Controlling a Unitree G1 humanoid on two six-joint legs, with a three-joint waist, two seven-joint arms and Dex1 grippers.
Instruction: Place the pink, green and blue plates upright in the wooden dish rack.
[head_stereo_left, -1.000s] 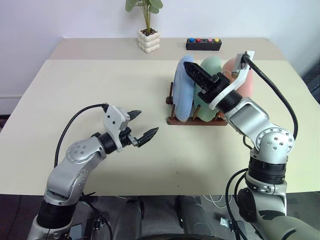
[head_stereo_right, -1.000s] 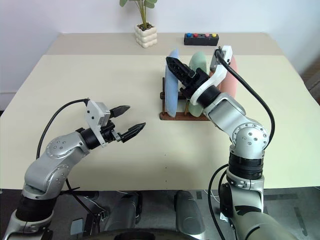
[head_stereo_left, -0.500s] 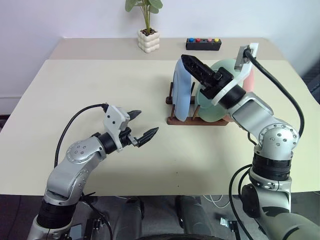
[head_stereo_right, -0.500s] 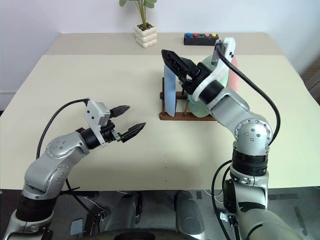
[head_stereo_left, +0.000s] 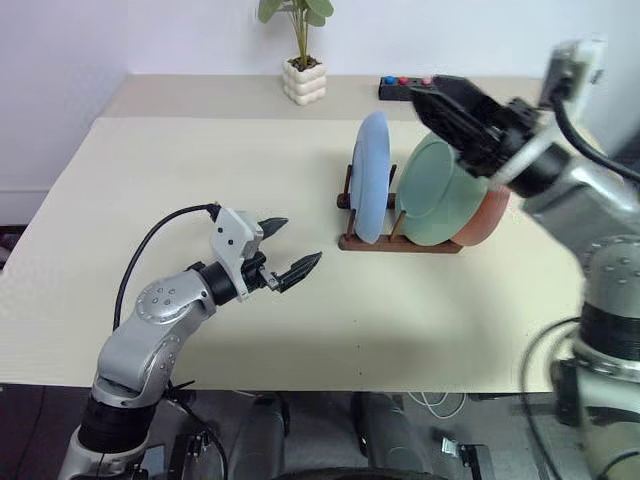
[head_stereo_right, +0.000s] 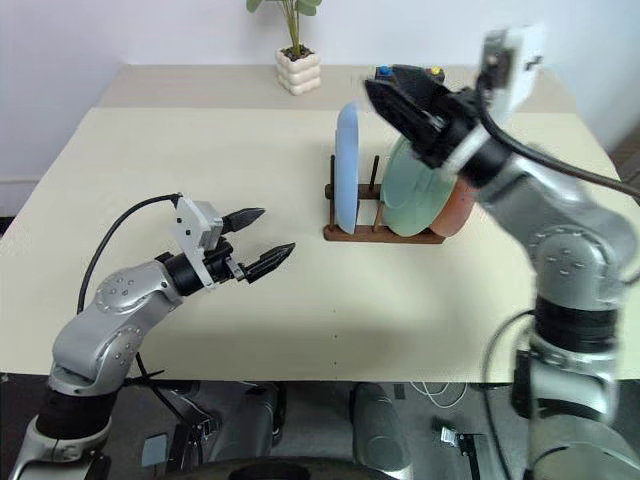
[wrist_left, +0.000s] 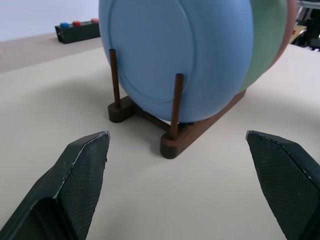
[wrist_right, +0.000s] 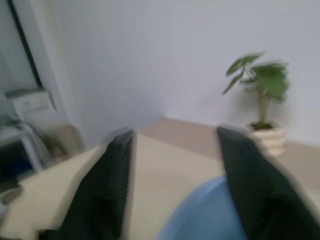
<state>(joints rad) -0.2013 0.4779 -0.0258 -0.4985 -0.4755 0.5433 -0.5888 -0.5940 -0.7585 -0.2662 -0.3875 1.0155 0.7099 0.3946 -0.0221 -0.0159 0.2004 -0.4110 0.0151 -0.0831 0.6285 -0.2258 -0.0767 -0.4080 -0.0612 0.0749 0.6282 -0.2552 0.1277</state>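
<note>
Plates are seen standing on edge in the wooden dish rack (head_stereo_left: 400, 238), at about two o'clock from the table's (head_stereo_left: 180, 180) middle. The right gripper (head_stereo_left: 450, 107) is raised above the rack's top, free of the plates, its forearm bent up and in from three o'clock and its black fingers (wrist_right: 116, 185) aimed toward ten o'clock; a gap is shown between them in the right wrist view, with nothing held. The left gripper (head_stereo_left: 283, 250) is held level over bare tabletop at about eight o'clock from the rack, well apart from it, elbow low and wrist turned toward three o'clock; its fingers (wrist_left: 82, 177) are spread wide and empty. Nearest the left gripper the blue plate (head_stereo_left: 372, 175) is set upright between pegs. Beside it the green plate (head_stereo_left: 440, 195) is leaned at a tilt, its face turned toward the camera, and the pink plate (head_stereo_left: 487, 215) is glimpsed behind it. Beyond, at twelve o'clock, a potted plant (head_stereo_left: 299, 60) and a black button box (head_stereo_left: 405, 88) are placed on the far table.
</note>
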